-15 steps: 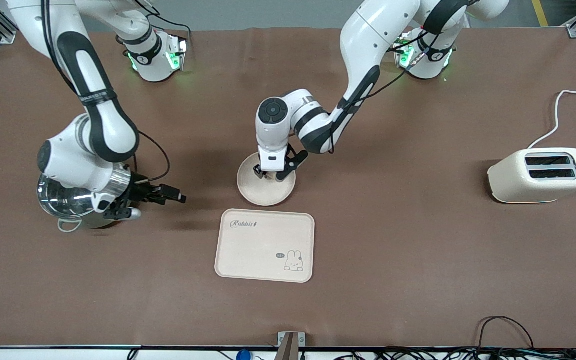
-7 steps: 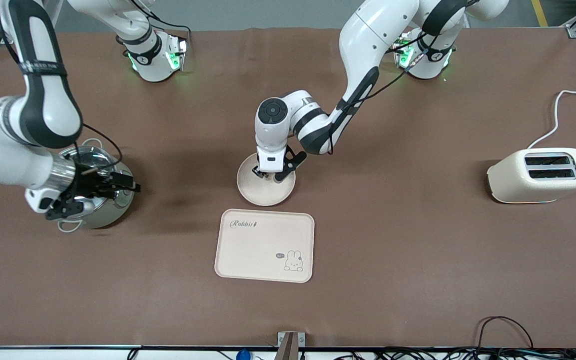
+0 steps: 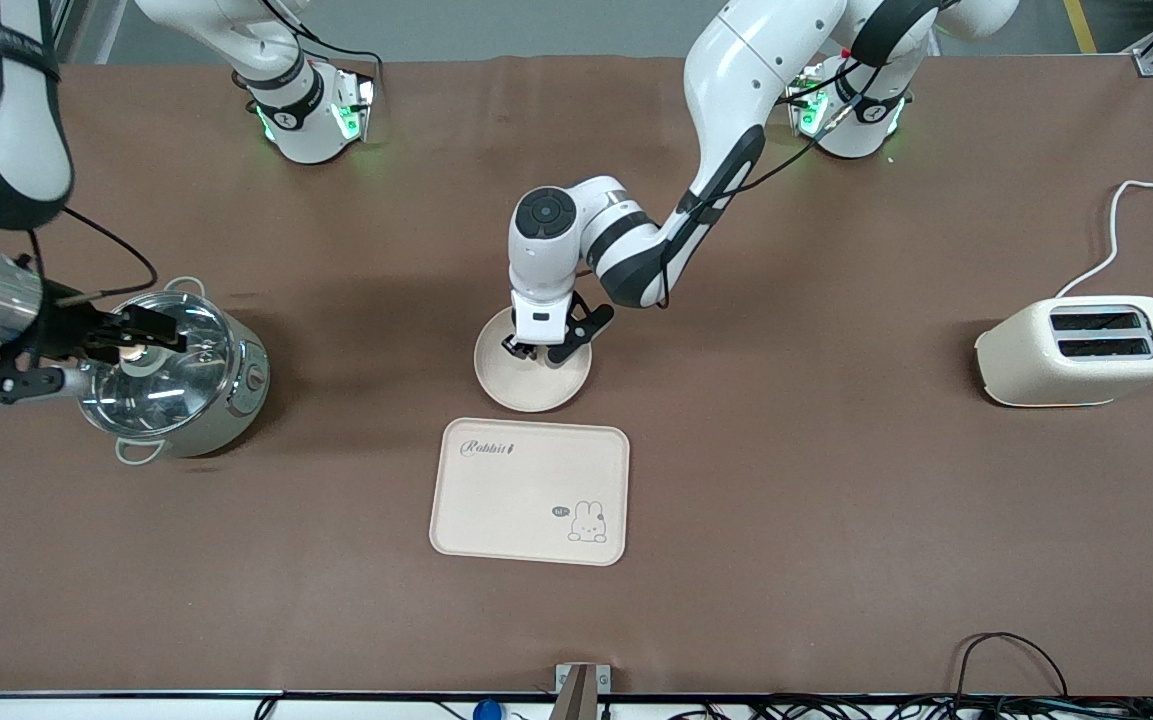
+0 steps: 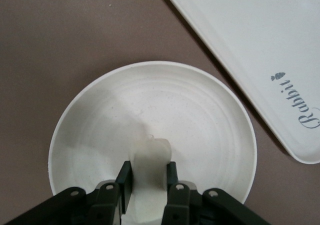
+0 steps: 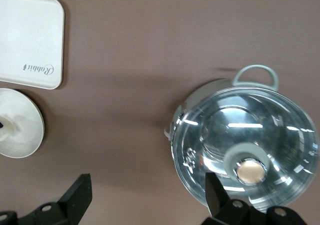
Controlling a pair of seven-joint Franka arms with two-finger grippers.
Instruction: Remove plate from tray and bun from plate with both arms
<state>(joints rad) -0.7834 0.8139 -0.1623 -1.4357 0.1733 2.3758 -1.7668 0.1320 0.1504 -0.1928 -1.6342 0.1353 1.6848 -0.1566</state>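
- Over the plate [image 4: 150, 135], the left gripper [image 4: 148, 177] has its jaws clamped on the bun [image 4: 149, 171], one finger on each side; whether the bun touches the dish cannot be told.
- The plate rests on the bare table, just beside the tray [image 3: 530, 491] and farther from the front camera. Plate removal is judged incomplete.
- The tray holds nothing.
- Remaining work, as judged: carry the bun clear of the plate and set it down.
- The right gripper [image 5: 145, 197] hangs with jaws spread wide and empty, over the table beside the lidded steel pot [image 3: 171, 371], at the right arm's end. This arm is moving.
- A toaster [image 3: 1082, 350] stands at the left arm's end.
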